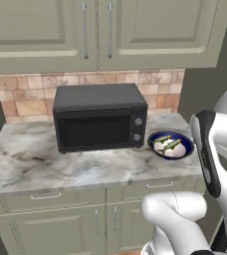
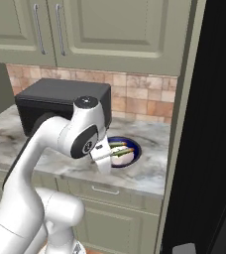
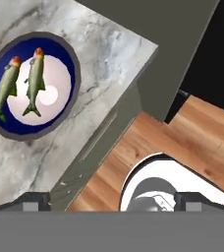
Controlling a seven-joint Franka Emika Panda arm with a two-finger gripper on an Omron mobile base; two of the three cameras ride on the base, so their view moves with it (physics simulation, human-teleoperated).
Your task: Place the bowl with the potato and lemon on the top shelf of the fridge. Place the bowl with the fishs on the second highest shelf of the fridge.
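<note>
A dark blue bowl with a white centre holds two green fish. It stands on the marble counter, just right of the microwave and near the counter's right end. My gripper hangs above the counter's front edge, beside the bowl and not touching it. Its fingertips stand wide apart with nothing between them, so it is open. The bowl with the potato and lemon is out of view. A tall dark fridge body rises to the right of the counter.
A black microwave sits at the back of the counter. Green upper cabinets hang overhead, with drawers and doors below the counter. Wooden floor lies past the counter's end.
</note>
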